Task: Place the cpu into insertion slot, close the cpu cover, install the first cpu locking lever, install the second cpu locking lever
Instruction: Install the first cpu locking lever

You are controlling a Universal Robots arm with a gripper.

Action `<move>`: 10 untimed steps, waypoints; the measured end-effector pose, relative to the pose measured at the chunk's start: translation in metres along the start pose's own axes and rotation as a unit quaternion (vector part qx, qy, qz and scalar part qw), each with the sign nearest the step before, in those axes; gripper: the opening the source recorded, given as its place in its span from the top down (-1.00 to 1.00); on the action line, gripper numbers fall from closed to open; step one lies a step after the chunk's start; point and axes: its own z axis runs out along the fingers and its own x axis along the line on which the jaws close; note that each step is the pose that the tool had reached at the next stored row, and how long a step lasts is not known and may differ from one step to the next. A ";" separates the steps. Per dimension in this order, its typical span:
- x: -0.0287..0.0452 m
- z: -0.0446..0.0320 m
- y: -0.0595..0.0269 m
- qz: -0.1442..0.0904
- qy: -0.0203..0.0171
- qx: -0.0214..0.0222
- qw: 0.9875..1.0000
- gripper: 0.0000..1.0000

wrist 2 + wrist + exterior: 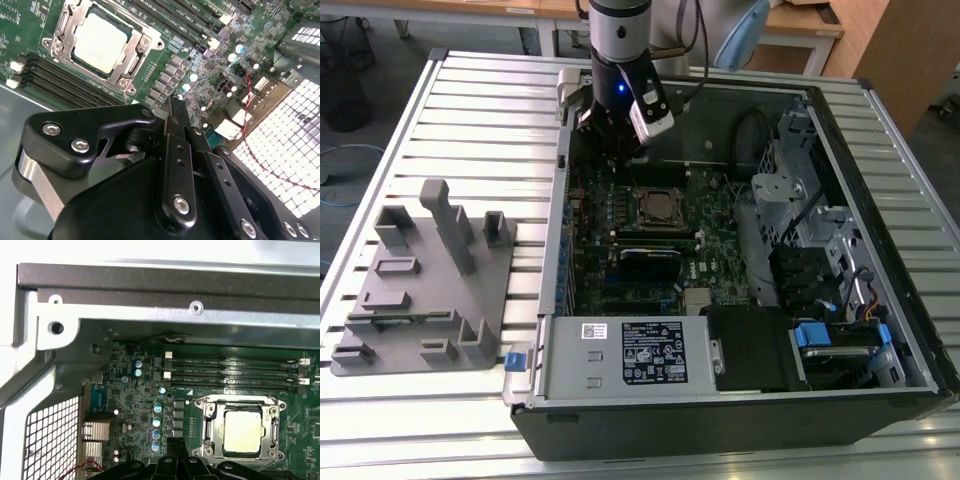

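The cpu [100, 42] [243, 432] lies flat in the insertion slot [660, 207] on the green motherboard, its silver top showing. The cpu cover [141, 47] [212, 424] lies down around it as a silver frame with a square window. Whether the locking levers are latched I cannot tell. My gripper [176, 105] [176, 444] hangs inside the case above the board's capacitors, a short way from the socket toward the rear panel, and is shut with nothing between its fingers. In the exterior view my gripper [618, 152] sits just beyond the socket, near the case's far wall.
Long black memory slots [235, 372] run beside the socket. The perforated rear panel [295, 135] and a red wire [248, 122] are close to the fingers. A white-labelled power supply box [640, 355] fills the near case edge. A grey fixture [430, 280] stands at the exterior view's left.
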 end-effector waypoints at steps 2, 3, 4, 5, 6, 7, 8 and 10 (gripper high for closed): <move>0.0000 0.0001 0.0022 0.000 0.000 -0.001 1.000 0.79; -0.0001 0.0001 0.0033 0.000 -0.001 -0.001 1.000 0.79; -0.0001 0.0002 0.0041 0.000 -0.001 -0.002 1.000 0.79; -0.0001 0.0001 0.0049 0.000 -0.002 -0.003 1.000 0.79; -0.0001 0.0002 0.0060 0.000 -0.003 -0.005 1.000 0.79; -0.0002 0.0003 0.0069 0.000 -0.004 -0.006 1.000 0.79; -0.0001 0.0003 0.0076 0.000 -0.005 -0.007 1.000 0.79; 0.0005 0.0006 0.0086 0.000 -0.005 -0.007 1.000 0.79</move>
